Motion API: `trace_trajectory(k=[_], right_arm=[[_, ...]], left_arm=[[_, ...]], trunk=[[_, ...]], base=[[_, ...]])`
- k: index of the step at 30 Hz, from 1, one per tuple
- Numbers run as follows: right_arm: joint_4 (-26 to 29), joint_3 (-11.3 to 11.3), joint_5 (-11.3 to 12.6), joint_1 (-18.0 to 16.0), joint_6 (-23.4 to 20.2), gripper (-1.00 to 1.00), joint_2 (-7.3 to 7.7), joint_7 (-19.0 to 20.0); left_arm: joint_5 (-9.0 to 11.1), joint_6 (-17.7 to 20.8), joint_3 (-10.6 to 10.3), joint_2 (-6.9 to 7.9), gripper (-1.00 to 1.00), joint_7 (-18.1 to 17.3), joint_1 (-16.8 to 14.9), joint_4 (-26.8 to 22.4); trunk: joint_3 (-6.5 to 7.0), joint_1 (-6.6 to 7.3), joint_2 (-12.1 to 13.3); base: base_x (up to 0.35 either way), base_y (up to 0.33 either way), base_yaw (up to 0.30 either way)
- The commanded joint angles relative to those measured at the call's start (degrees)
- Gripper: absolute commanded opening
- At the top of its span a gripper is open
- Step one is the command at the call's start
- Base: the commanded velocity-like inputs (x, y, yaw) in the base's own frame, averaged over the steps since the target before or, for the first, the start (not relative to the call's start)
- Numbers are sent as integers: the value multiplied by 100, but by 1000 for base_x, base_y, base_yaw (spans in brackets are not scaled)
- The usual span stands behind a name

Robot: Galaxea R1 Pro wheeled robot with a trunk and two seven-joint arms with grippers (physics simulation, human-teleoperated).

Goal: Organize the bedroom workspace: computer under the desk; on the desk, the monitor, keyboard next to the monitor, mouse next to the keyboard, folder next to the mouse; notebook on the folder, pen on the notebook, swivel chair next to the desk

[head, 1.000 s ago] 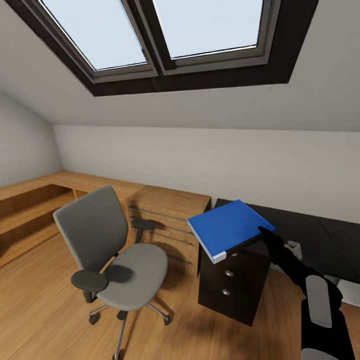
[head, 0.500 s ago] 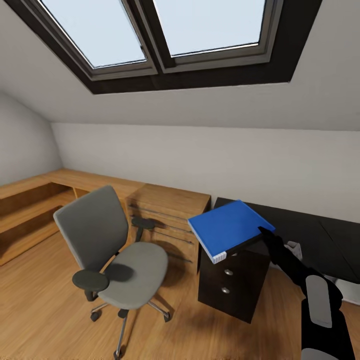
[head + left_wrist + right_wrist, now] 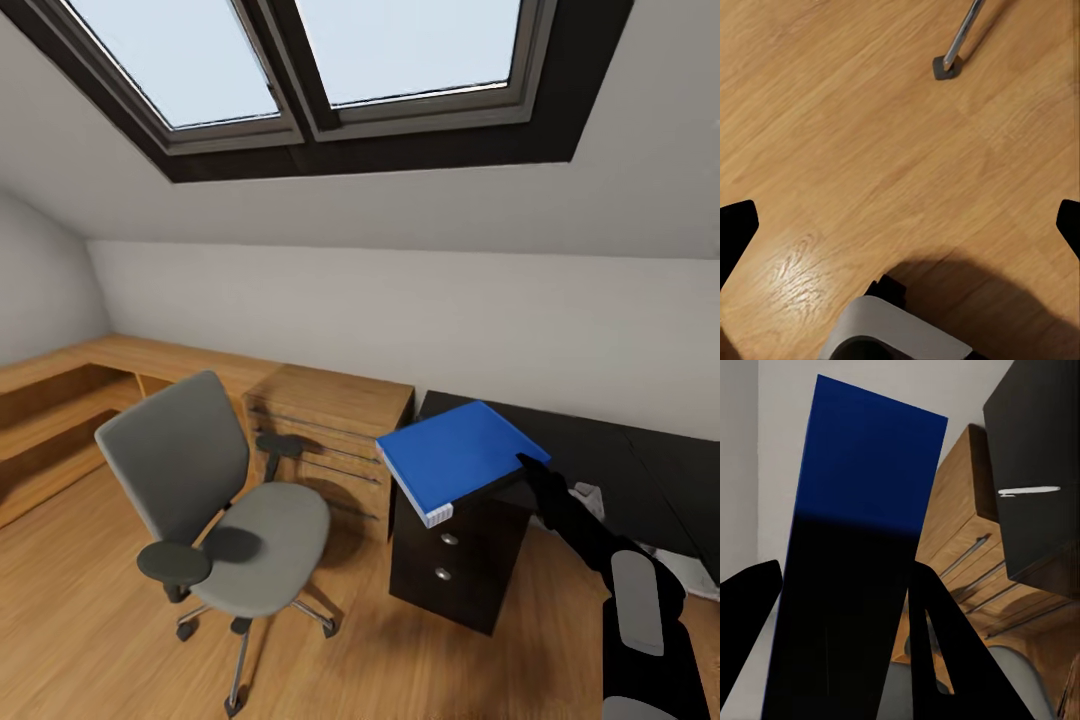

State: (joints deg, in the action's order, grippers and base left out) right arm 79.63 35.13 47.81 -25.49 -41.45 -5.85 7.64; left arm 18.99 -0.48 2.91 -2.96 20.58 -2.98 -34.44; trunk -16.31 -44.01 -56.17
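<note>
Blue and flat, the folder is no longer on the swivel chair: it is held up in the air by the right gripper, tilted slightly, with its white spine edge facing the camera. In the head view it hangs at about 3 o'clock from the chair, over the near end of the black desk and its dark drawer unit. The chair's grey seat is bare, so the lift-off part of the folder step looks done, while setting it down on the desk is not yet done. The chair stands on the wooden floor in front of a low oak shelving unit, near the desk's end; whether that counts as beside the desk is a judgement call. The visible stretch of desk top is dark, with a white pen on it, but the other steps cannot be judged from here. The right arm reaches up from the lower right corner toward 11 o'clock, forearm extended, black fingers clamped on the folder's right edge; the right wrist view shows the folder's cover pinched between the two dark fingers. In the left wrist view the left gripper points down at bare floor, its fingers spread wide and holding nothing, with a chair caster at the far edge.
</note>
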Motion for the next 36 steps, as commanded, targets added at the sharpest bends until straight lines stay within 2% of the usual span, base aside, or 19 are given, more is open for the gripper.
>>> trace_trajectory(k=[1,9,14,19,36], right_arm=[[0,22,-23,-9,-38,-100,-6,35],[-30,28,-26,-9,-38,-100,-7,46],[-318,23,-22,-9,-38,-100,13,55],[-473,17,-37,-9,-50,-100,28,68],[-494,29,-13,-9,-60,-100,23,63]], left_arm=[[54,-5,8,-3,100,7,-1,-8],[54,-5,8,-4,100,7,-1,-9],[59,-5,8,-4,100,7,-1,-10],[60,-5,8,-3,100,7,-1,-10],[60,-5,8,-9,100,7,-1,-10]], trunk=[[4,22,36],[97,198,357],[163,308,558],[248,418,758],[553,791,1440]], base=[[0,0,-205],[0,0,-227],[0,0,-176],[0,0,-28],[0,0,-1]])
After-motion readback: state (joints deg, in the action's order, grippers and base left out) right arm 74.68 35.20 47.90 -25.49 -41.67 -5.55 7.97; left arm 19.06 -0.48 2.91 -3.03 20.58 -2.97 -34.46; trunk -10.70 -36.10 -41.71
